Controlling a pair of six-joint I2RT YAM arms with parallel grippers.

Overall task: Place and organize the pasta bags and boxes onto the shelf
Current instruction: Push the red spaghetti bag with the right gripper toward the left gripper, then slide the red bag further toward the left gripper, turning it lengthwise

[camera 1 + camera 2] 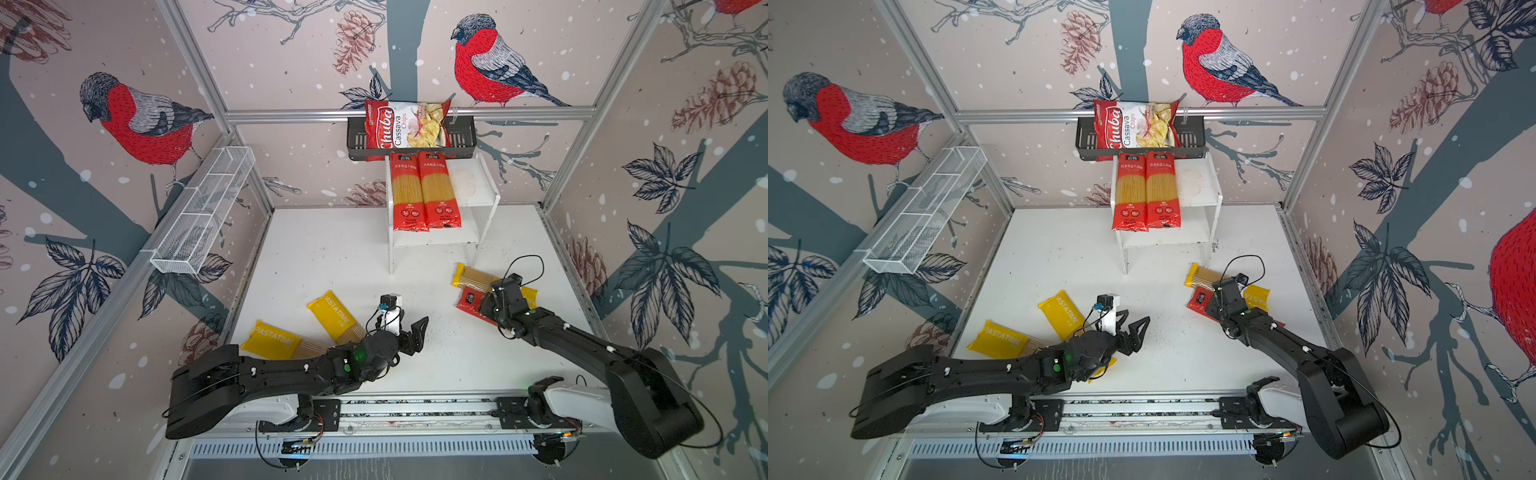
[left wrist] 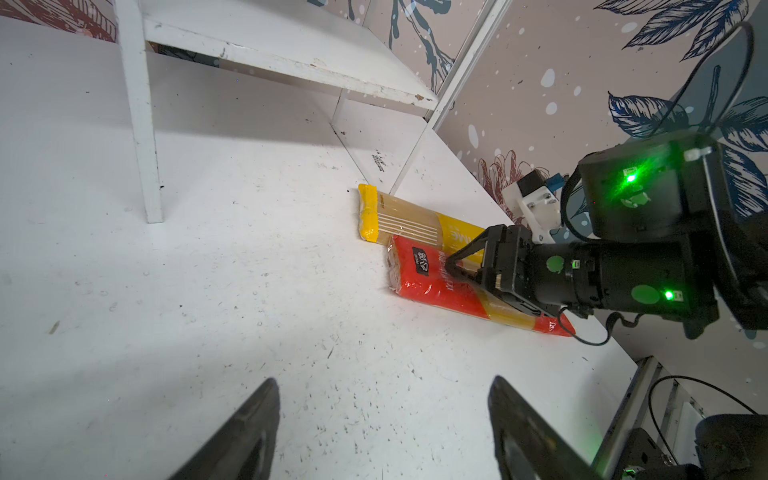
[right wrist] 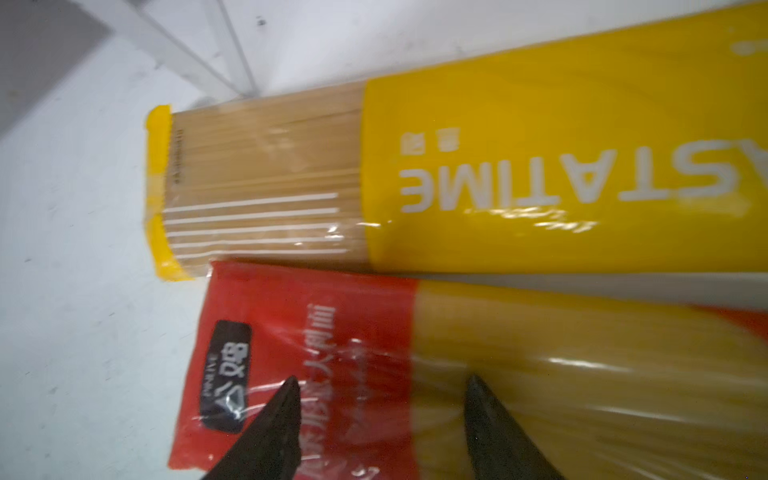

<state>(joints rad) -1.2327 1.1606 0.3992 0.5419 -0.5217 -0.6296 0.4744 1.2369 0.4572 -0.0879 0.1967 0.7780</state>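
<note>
The white shelf point(image 1: 473, 183) stands at the back with two red-ended pasta packs point(image 1: 409, 191) point(image 1: 438, 189) side by side on its top board. Two yellow PASTATIME packs point(image 1: 274, 340) point(image 1: 336, 318) lie at the left, partly under my left arm. My left gripper point(image 2: 384, 380) hovers open over bare table, nothing between its fingers. At the right a yellow pack point(image 3: 540, 166) and a red pack point(image 3: 332, 332) lie side by side on the table. My right gripper point(image 3: 382, 378) is open, its tips down at the red pack's top face near its red end.
A Chuba chips bag point(image 1: 405, 124) sits in the black wall basket point(image 1: 461, 139) just above the shelf. A white wire basket point(image 1: 203, 212) hangs on the left wall. The shelf's lower board point(image 2: 291, 54) and thin leg point(image 2: 143, 124) stand beyond the right-hand packs.
</note>
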